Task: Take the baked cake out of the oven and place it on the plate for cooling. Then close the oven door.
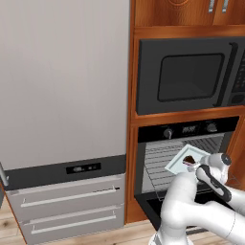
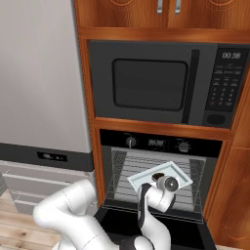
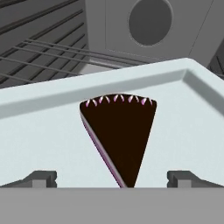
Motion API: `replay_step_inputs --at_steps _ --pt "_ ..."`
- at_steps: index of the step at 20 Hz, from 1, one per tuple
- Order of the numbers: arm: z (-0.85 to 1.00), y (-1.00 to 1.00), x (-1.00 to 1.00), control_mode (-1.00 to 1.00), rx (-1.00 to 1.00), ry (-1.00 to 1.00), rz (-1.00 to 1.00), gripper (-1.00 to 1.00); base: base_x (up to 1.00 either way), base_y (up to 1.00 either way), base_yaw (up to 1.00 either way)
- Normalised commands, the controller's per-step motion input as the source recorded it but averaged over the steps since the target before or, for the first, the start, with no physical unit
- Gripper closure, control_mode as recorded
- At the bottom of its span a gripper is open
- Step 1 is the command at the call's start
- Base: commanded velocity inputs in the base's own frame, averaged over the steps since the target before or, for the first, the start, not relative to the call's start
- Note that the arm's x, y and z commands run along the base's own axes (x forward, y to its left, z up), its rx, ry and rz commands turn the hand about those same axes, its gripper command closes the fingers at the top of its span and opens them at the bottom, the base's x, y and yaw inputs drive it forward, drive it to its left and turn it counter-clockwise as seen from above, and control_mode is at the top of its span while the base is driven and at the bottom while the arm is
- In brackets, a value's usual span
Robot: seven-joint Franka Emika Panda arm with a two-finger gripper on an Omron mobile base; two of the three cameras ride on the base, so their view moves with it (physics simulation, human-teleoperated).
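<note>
The microwave display reads clearly; the oven (image 2: 161, 171) display is blurred. The arm reaches into the oven over the dropped oven door (image 2: 122, 222), gripper (image 3: 112, 178) jaws spread wide, just before the cake (image 3: 120, 131) slice on its pale tray (image 3: 183, 127), on the oven's rack.

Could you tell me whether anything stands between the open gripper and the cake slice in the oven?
Nothing visible does. In the hand view the gripper is open, a fingertip either side of the cake slice, which lies on the pale tray on the oven rack. The oven door is down.
</note>
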Motion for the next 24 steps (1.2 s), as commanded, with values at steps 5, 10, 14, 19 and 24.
replay_step_inputs --at_steps 5,10,14,19,24 --pt "0.0 0.0 0.07 -1.0 0.01 0.0 0.0 -1.0 0.0 0.0 0.0" --pt "0.0 -0.03 0.09 -1.0 0.02 0.0 0.0 -1.0 0.0 0.0 0.0" --pt "0.0 -0.08 0.11 -1.0 0.03 0.0 0.0 -1.0 0.0 0.0 0.0" --pt "-0.01 -0.02 0.12 -1.0 0.02 0.01 0.0 -1.0 0.0 0.0 0.0" --pt "-0.16 0.0 0.04 -1.0 0.0 0.07 0.0 -1.0 0.0 0.0 0.0"
